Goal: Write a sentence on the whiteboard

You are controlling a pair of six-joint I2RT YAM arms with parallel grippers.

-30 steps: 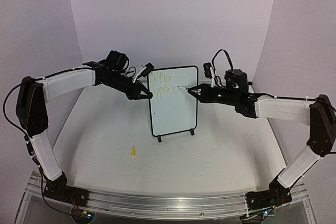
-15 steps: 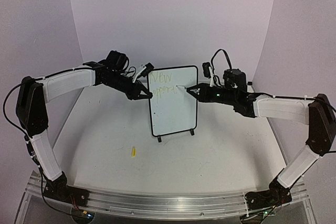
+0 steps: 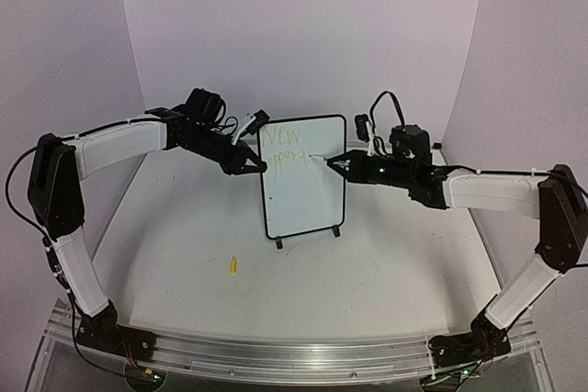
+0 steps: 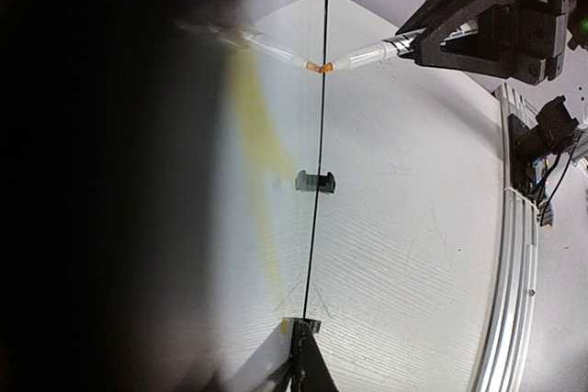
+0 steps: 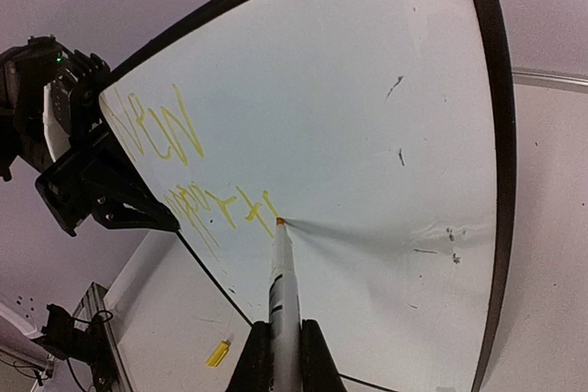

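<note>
In my left wrist view a dark blur swallows everything from 7 to 11 o'clock, so the fingers of my left gripper cannot be made out there. The whiteboard shows nearly edge-on, its writing only a yellow smear. My right wrist view cuts off my right gripper and the rear of the marker at 6 o'clock. From above, the sentence is too faint to read, and the yellow bit at 7 o'clock of the board is too small to name.

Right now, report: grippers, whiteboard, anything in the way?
Left gripper shut on whiteboard edge. Right gripper shut on marker, tip on second line of sentence. Yellow cap apart, nothing blocking.
</note>
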